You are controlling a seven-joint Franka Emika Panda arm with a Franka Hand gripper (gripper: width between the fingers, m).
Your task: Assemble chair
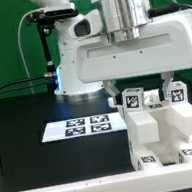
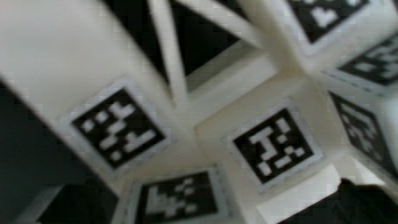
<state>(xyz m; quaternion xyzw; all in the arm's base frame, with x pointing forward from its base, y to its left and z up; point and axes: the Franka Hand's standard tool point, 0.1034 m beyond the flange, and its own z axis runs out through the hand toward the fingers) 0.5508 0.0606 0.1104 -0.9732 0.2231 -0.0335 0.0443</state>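
Black tabletop [image 1: 26, 111] with marker board [image 1: 86, 125], tagged white chair [image 1: 163, 133] beneath spread-apart jaws.

The chair [image 1: 163, 131] reaches down to the white rail near the exterior view's lower edge, and its upper blocks hide the gripper's [image 1: 143, 88] fingertips. In the wrist view the chair's tagged blocks [image 2: 267, 140] fill the frame, blurred and cropped on every side, their outlines still readable
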